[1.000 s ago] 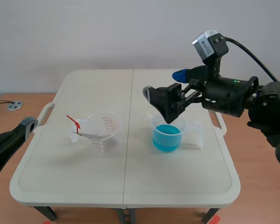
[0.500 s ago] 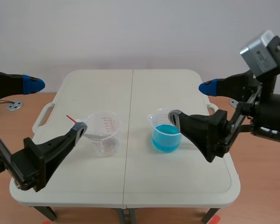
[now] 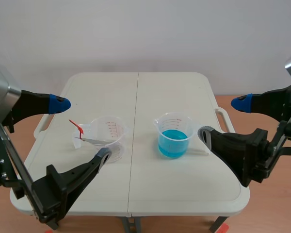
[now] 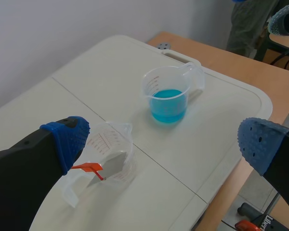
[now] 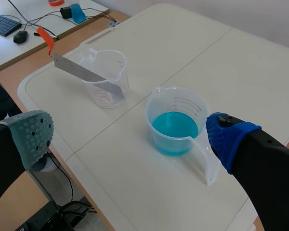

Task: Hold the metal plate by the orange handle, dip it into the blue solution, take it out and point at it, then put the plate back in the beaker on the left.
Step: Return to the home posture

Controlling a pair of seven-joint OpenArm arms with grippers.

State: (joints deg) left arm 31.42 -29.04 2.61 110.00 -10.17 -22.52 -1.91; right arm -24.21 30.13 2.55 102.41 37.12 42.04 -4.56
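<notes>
A clear beaker (image 3: 109,137) stands left of the table's middle, and the metal plate (image 3: 94,141) leans in it with its orange handle (image 3: 76,126) sticking out to the left. To its right is the beaker of blue solution (image 3: 173,136). My left gripper (image 3: 81,129) hangs open, low over the table's left side. The right gripper (image 3: 223,118) is open at the right edge. Seen from the left wrist, the clear beaker lies close by the open left gripper (image 4: 164,142) and the blue one farther ahead. In the right wrist view the plate (image 5: 84,72) and blue beaker (image 5: 176,122) lie ahead of the open right gripper (image 5: 129,134).
The folding table (image 3: 136,194) has carry handles at both sides (image 3: 43,121) (image 3: 223,119). A metal disc (image 3: 15,110) sits in the wooden desktop at the left. The right wrist view shows a desk with a keyboard (image 5: 5,23) beyond the table.
The right arm has drawn back from over the blue beaker to the table's right edge. The left arm has come in from the left and sunk a little, fingers spread. The beakers and plate have stayed put.
</notes>
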